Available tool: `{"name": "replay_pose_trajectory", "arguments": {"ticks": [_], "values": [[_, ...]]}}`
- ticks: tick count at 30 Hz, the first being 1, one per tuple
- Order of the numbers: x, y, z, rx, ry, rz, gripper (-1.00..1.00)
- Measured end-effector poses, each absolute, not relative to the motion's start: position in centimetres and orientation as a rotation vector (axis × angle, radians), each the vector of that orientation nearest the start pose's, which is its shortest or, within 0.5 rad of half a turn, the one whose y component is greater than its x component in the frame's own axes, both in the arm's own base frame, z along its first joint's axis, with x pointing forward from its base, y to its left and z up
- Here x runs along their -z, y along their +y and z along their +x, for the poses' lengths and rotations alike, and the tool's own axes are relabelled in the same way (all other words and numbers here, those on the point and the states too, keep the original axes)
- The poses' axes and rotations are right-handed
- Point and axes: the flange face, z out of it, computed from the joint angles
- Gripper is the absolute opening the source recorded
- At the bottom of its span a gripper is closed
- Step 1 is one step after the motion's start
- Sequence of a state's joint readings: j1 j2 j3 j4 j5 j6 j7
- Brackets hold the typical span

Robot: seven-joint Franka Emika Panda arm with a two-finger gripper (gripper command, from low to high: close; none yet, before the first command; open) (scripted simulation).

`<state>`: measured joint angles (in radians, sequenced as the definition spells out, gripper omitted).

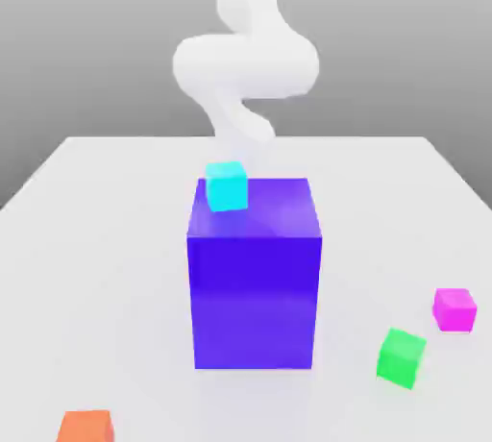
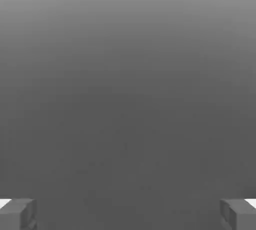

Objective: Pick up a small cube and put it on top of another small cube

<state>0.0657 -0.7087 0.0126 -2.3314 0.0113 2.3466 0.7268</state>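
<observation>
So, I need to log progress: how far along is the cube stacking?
Nothing looks done yet. The magenta small cube sits alone on the white table, near the green cube and apart from it. In hand: nothing; the hand view shows the fingers spread wide with only grey between them. Left: reach the magenta cube, grasp it, lift it, and set it on another small cube.

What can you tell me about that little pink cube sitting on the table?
The pink cube is small, plain and glossy, a bright magenta all over with no markings. It rests flat on the white table toward the exterior view's right, slightly turned so two side faces and the top show. Nothing touches it except the table. A green cube lies close by, nearer the camera, with a gap between them. It is far smaller than the big blue block in the middle.
</observation>
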Motion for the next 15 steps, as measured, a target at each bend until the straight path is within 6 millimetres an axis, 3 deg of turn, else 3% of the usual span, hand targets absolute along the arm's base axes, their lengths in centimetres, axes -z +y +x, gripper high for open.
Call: {"name": "replay_pose_trajectory", "arguments": {"ticks": [3, 7, 11, 15], "values": [[-60.9, 7.7, 41.1, 0.827, 0.646, -2.697, 0.00], [-52.9, 14.0, 43.0, 0.677, 0.336, -2.838, 0.00], [-44.6, 20.2, 42.5, 0.523, 0.004, -2.936, 0.00], [-36.3, 25.7, 39.8, 0.366, -0.345, -2.988, 0.00]]}}
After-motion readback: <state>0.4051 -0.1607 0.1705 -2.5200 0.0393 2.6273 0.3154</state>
